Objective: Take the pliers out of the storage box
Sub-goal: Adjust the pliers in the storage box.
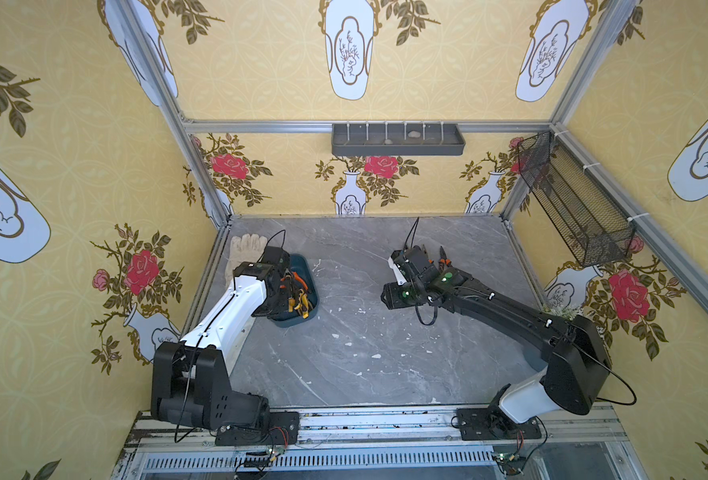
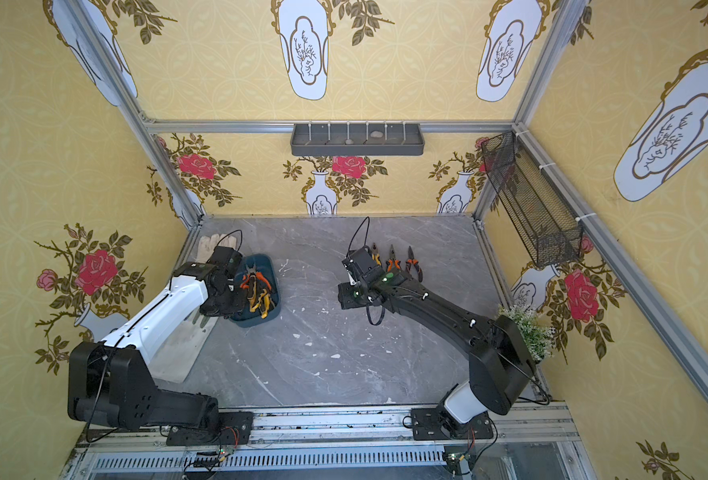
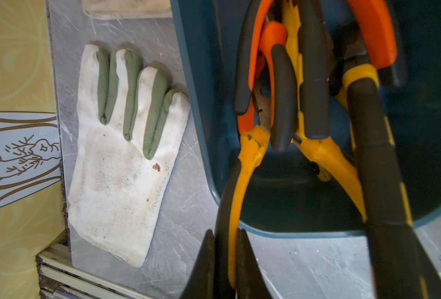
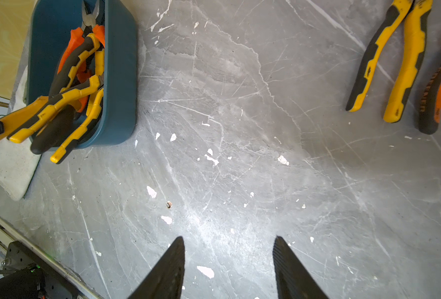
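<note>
Left fingers (image 3: 206, 264): were clamped on a yellow pliers (image 3: 250, 155) handle | Right fingers (image 4: 167, 271): stood apart above bare counter (image 4: 240, 129) | Box (image 1: 313, 291): lay left of centre in both top views, a heap of tools inside | Risk: interlocked handles could drag neighbours out or tip the box.

Left: storage box (image 4: 121, 77) w/ pliers (image 4: 79, 77), glove (image 3: 115, 168) beside; right: loose pliers (image 2: 393, 262).

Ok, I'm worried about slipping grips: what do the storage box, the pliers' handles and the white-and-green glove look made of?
Storage box: probably moulded plastic, smooth teal with a soft sheen and rounded corners.
Pliers: handles look like matte rubbery plastic, yellow over black, with stepped ridges.
Glove: woven cloth, off-white with green finger panels, stained, lying limp.
</note>
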`<state>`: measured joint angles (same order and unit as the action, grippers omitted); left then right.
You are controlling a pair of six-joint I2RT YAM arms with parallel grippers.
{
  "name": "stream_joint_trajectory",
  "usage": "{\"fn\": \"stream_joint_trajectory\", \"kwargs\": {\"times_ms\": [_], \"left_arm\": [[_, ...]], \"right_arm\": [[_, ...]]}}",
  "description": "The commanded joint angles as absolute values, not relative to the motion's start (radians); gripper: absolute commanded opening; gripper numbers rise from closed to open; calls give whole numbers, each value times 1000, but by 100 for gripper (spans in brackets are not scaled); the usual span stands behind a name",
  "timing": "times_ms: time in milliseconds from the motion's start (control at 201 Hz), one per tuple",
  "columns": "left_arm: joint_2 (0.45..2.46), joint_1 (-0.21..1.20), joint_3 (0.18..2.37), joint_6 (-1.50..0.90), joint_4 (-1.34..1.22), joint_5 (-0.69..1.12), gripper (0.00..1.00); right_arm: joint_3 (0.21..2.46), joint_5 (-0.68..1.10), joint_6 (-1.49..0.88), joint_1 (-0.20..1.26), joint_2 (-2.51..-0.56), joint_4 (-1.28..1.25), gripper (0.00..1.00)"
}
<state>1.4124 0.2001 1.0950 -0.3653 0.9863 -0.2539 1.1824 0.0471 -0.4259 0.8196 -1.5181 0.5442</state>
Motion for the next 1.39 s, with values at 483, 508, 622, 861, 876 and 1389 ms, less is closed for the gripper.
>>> {"fn": "stream_joint_trajectory", "kwargs": {"times_ms": [483, 508, 622, 861, 876, 1389], "left_arm": [[1312, 209, 1139, -377, 1011, -245, 0], [1308, 209, 1140, -378, 1011, -243, 0], [1319, 210, 1148, -373, 1019, -202, 10], [1352, 211, 1092, -405, 1025, -159, 50], [1357, 211, 1091, -405, 1026, -154, 49], [1486, 255, 1052, -462, 1038, 38, 41]], "right_arm": [[1227, 48, -431, 826, -1531, 526, 55], [1229, 47, -430, 827, -1533, 527, 55], [1235, 48, -428, 828, -1536, 529, 55], [1232, 47, -429, 829, -1540, 525, 55], [1233, 48, -428, 829, -1540, 525, 55], [1211, 48, -433, 829, -1538, 519, 55]]}}
